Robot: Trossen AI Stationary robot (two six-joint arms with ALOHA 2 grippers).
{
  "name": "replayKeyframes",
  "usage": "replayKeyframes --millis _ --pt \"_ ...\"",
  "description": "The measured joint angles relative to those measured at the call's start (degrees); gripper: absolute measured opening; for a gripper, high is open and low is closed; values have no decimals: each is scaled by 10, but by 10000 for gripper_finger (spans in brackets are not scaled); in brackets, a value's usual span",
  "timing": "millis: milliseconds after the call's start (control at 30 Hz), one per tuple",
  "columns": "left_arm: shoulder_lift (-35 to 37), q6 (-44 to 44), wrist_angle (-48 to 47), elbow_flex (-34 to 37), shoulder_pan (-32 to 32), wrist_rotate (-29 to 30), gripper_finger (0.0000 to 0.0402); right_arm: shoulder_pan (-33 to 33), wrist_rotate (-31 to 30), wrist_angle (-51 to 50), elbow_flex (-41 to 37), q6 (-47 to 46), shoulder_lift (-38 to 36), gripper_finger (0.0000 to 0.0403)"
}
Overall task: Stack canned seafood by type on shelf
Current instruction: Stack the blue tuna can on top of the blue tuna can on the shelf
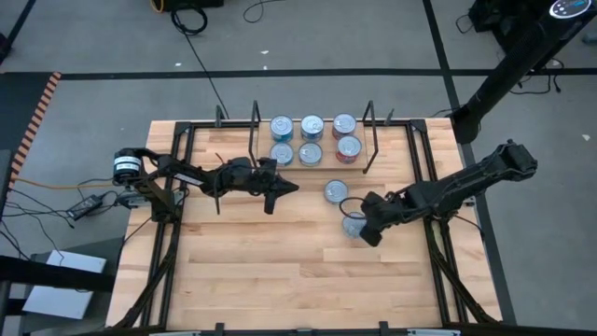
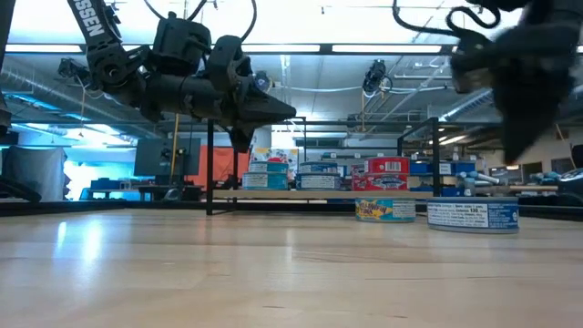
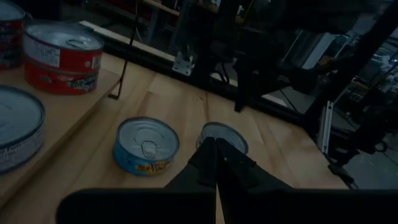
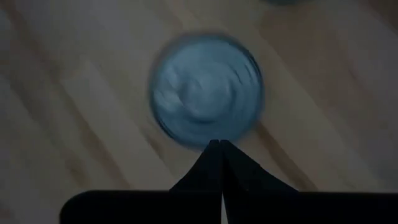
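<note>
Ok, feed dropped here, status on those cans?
Both grippers shut, empty. More than six cans on shelf, two loose cans on table. Nothing blocking.

White letters run up the left arm (image 2: 96,27) in the low view; only "SSEN" shows (the start is cut off); the blue tin (image 2: 473,215) on the table has small white print and a bar code on its side, too tiny to read; the teal tin (image 2: 385,210) beside it has a yellow word that cannot be read; the red tins (image 2: 381,173) on the shelf have labels too small to read.
</note>
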State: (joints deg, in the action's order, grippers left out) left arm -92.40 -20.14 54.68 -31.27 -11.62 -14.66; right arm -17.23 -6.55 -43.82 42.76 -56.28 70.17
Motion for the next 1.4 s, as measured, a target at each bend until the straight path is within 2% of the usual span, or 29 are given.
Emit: replayKeyframes --millis 133,233,400,533,800,900,1000,1167,1400 --pt "0 0 -17 0 0 0 3 -9 -2 -70 0 37 13 4" --pt "0 0 -28 0 1 0 3 -11 -19 -64 0 56 35 4" --pt "0 4 -40 0 9 2 3 -11 -18 21 0 107 99 4" --pt "0 5 -47 0 21 2 3 -11 -24 81 8 110 143 4" --pt "0 49 -134 0 50 21 3 3 -67 210 21 120 169 4" --pt "0 56 -141 0 57 25 3 22 -56 276 21 142 187 4" --pt "0 66 -138 0 62 27 3 40 -19 314 22 166 198 4" --pt "-14 67 -130 0 61 28 3 47 -13 287 54 186 186 4" --pt "-83 75 -104 -34 67 34 3 17 -12 208 66 179 180 4"
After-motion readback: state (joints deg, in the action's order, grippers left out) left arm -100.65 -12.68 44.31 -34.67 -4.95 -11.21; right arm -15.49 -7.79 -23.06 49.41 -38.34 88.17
